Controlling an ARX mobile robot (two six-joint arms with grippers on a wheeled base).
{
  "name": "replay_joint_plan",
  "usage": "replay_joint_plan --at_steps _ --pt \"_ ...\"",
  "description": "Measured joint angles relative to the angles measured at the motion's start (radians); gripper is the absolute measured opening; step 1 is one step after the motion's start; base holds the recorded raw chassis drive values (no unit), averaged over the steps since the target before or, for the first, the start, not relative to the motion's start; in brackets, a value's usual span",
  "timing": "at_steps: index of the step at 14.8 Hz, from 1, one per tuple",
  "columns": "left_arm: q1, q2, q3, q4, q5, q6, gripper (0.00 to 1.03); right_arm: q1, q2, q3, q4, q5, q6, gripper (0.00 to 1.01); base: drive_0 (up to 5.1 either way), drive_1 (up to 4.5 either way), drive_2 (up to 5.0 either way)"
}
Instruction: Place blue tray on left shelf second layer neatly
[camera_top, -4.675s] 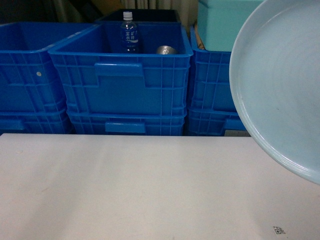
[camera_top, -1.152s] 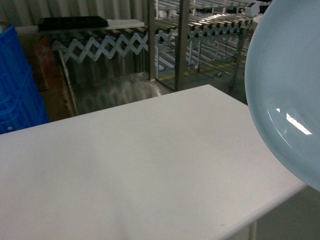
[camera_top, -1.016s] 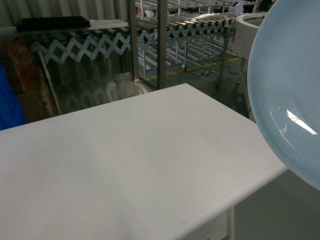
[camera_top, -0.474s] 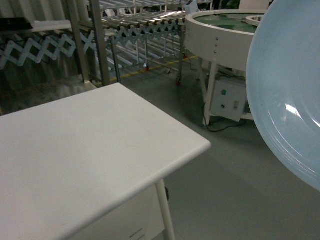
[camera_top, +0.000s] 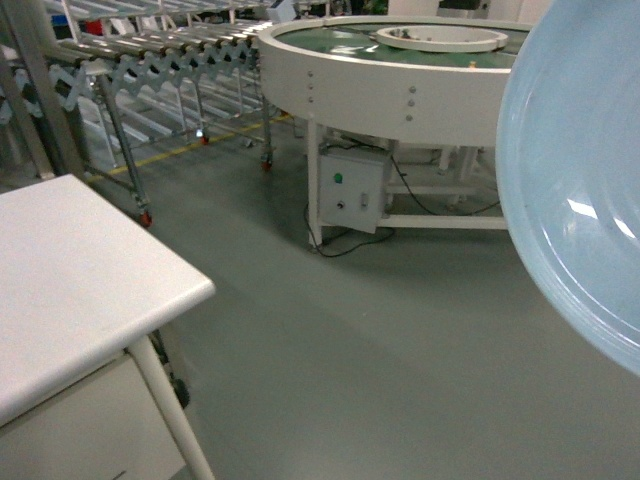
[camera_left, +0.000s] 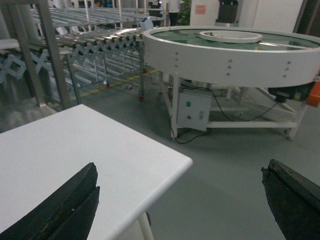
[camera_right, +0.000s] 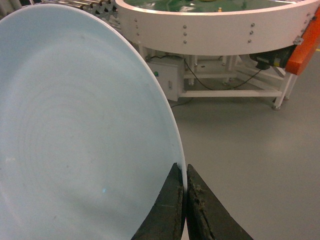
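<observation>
The blue tray (camera_top: 580, 180) is a pale blue round dish held up on edge at the right of the head view, its hollow side facing me. In the right wrist view my right gripper (camera_right: 185, 172) is shut on the blue tray's (camera_right: 75, 130) rim, one finger on each side. My left gripper (camera_left: 180, 200) is open and holds nothing, hanging short of the corner of the white table (camera_left: 100, 150). Steel racks with upright posts and roller tiers (camera_left: 90, 25) stand at the far left; I cannot tell whether they are the left shelf or which tier is the second layer.
A large round white conveyor table (camera_top: 400, 80) on legs stands ahead, with a grey control box (camera_top: 350, 190) and cables under it. An extendable roller conveyor (camera_top: 160, 60) runs at the back left. The white table's corner (camera_top: 90, 280) juts in at the left over grey floor (camera_top: 350, 340).
The whole view has swung right: the blue crates left the view, the white table slid to the left, and the round conveyor came in. The tray keeps its place at the right.
</observation>
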Motion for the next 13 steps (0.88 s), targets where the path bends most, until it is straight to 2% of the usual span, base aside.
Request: replay_joint_plan --at_steps 13 --pt "0.000 0.000 0.000 0.002 0.002 0.000 0.98 0.000 -0.006 0.001 0.003 0.002 0.000 0.02 3.3 -4.16 -4.2"
